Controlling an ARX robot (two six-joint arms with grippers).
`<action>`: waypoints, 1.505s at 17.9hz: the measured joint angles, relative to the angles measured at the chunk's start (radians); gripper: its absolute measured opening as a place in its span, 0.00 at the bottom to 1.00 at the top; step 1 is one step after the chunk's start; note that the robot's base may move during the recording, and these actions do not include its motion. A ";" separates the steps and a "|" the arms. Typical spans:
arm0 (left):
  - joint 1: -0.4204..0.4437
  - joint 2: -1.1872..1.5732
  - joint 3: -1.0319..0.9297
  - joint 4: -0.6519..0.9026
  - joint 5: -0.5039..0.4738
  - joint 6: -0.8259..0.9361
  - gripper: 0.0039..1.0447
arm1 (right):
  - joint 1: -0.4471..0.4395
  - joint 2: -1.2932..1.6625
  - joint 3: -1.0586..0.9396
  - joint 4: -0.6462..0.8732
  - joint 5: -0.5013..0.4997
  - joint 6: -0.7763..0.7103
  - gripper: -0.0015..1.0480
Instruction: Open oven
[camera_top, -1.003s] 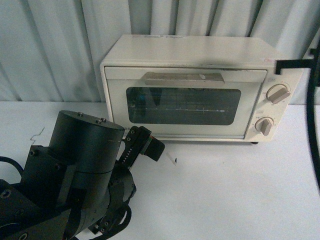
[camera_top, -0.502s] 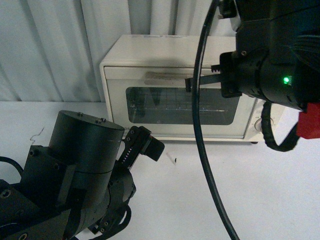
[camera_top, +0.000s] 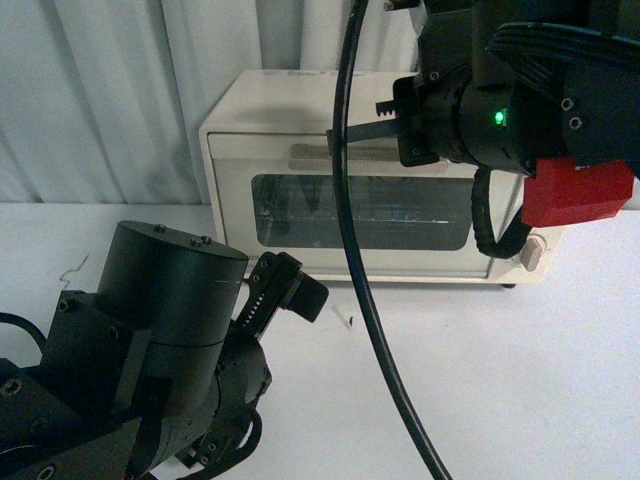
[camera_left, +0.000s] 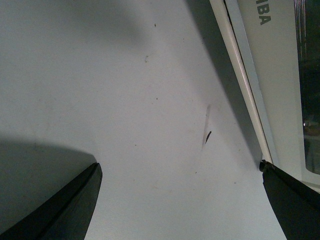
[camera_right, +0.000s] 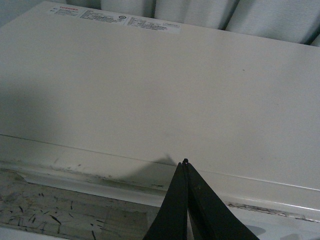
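The cream-white oven (camera_top: 262, 110) stands at the back of the white table, its dark glass door (camera_top: 300, 210) closed. Its flat grey handle (camera_top: 310, 154) runs along the door's top. My right gripper (camera_top: 335, 136) is shut and empty, its tips just above the handle's middle. In the right wrist view the shut tips (camera_right: 185, 162) point at the seam between the oven's top (camera_right: 160, 85) and the scratched handle (camera_right: 60, 205). My left gripper (camera_top: 290, 285) is open and empty, low over the table in front of the oven's lower left corner (camera_left: 262, 75).
A pale curtain (camera_top: 110, 90) hangs behind the oven. One knob (camera_top: 530, 257) shows under my right arm, whose black cable (camera_top: 350, 250) hangs across the door. A small dark speck (camera_left: 208, 135) lies on the white table (camera_top: 500, 380).
My right arm has come in from the upper right and moved left, bringing its shut tips over the oven's handle. The left arm has not moved.
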 joint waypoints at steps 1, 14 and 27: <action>0.000 0.000 0.000 0.000 0.000 0.000 0.94 | 0.008 0.009 0.013 -0.002 0.003 0.000 0.02; 0.000 0.000 0.000 0.000 0.000 0.000 0.94 | 0.046 0.018 -0.010 0.011 0.012 0.028 0.02; 0.000 0.000 0.000 0.000 0.000 0.000 0.94 | 0.042 0.019 -0.038 0.039 0.015 0.065 0.02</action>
